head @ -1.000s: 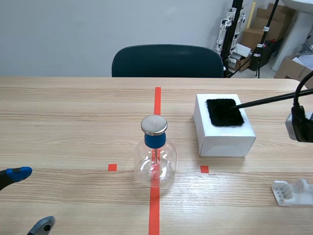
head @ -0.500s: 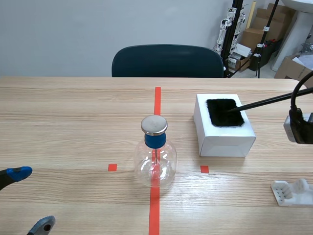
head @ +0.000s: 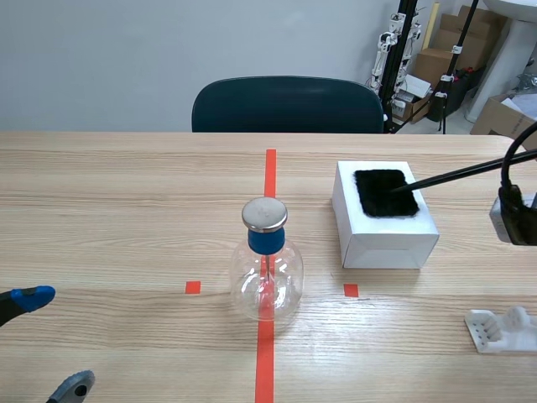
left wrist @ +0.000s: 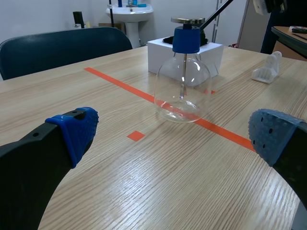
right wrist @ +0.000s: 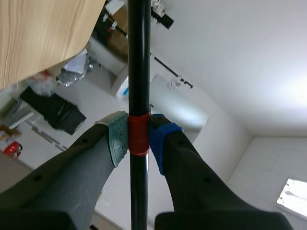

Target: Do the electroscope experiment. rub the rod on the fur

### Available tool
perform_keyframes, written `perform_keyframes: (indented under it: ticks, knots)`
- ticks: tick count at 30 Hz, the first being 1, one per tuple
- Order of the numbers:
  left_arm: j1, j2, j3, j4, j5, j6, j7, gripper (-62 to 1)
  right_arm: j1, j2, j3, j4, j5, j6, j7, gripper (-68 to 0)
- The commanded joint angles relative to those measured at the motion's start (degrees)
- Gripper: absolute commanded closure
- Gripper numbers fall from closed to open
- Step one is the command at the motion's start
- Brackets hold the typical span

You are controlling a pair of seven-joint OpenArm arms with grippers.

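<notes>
The rod's tip has slid in from the far right edge of the fur toward its middle over the last second, and in the last half second it has barely budged; the rod [head: 453, 175], thin and black, slants down from the picture's right onto the black fur [head: 376, 197], tip touching the pile; the fur lies on top of the white box [head: 386, 237] on the table [head: 126, 210], right of the red centre line; the right gripper [right wrist: 139, 136] pinches the rod between its two pads, right on a red band around the shaft; the left gripper [left wrist: 175, 134] sits low at the near left with its fingers spread wide and nothing between them; ahead of it stands the glass electroscope flask [head: 266, 273], blue collar and metal cap, on the red line; a small white stand [head: 502, 329] lies near right.
</notes>
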Motion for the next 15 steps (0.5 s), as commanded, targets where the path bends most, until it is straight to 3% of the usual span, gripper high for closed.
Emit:
perform_keyframes:
  ticks: [1, 5, 7, 9, 13, 15]
  knots:
    - [0.1, -0.5, -0.4, 0.3, -0.6, -0.1, -0.8, -62.3, 0.5, 1.1, 0.3, 0.7, -0.8, -0.2, 1.2, 0.0]
    - [0.1, -0.5, -0.4, 0.3, -0.6, -0.1, -0.8, -62.3, 0.5, 1.1, 0.3, 0.7, -0.8, -0.2, 8.4, 0.0]
    - [0.1, -0.5, -0.4, 0.3, -0.6, -0.1, -0.8, -62.3, 0.5, 1.1, 0.3, 0.7, -0.8, -0.2, 9.7, 0.0]
    - [0.1, -0.5, -0.4, 0.3, -0.6, -0.1, -0.8, -62.3, 0.5, 1.1, 0.3, 0.7, -0.8, -0.2, 8.6, 0.0]
    - [0.1, -0.5, -0.4, 0.3, -0.6, -0.1, -0.8, -62.3, 0.5, 1.1, 0.3, 0.7, -0.7, 0.2, 1.5, 0.0]
    - [0.1, -0.5, -0.4, 0.3, -0.6, -0.1, -0.8, -62.3, 0.5, 1.1, 0.3, 0.7, -0.6, 0.2, 1.1, 0.0]
